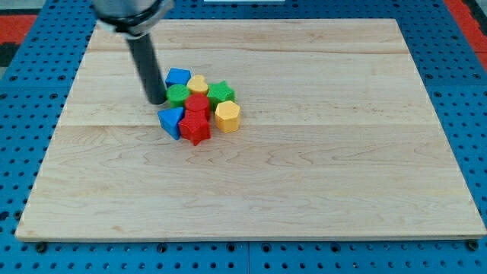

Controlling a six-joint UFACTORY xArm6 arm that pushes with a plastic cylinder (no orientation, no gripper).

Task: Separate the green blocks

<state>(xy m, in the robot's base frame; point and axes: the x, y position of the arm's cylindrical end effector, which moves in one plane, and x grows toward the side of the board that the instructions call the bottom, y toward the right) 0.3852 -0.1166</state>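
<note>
Several blocks sit packed together left of the board's centre. A green round block (pixel 177 95) lies at the cluster's left side and a green star block (pixel 221 93) at its right. Between and around them are a blue block (pixel 177 77), a yellow block (pixel 198 84), a red round block (pixel 197 104), a red star block (pixel 195 128), a blue triangular block (pixel 171 120) and a yellow hexagonal block (pixel 227 116). My tip (pixel 157 100) rests on the board just left of the green round block, touching or nearly touching it.
The wooden board (pixel 304 167) lies on a blue perforated table (pixel 23 114). The rod's dark shaft (pixel 142 53) rises toward the view's top left.
</note>
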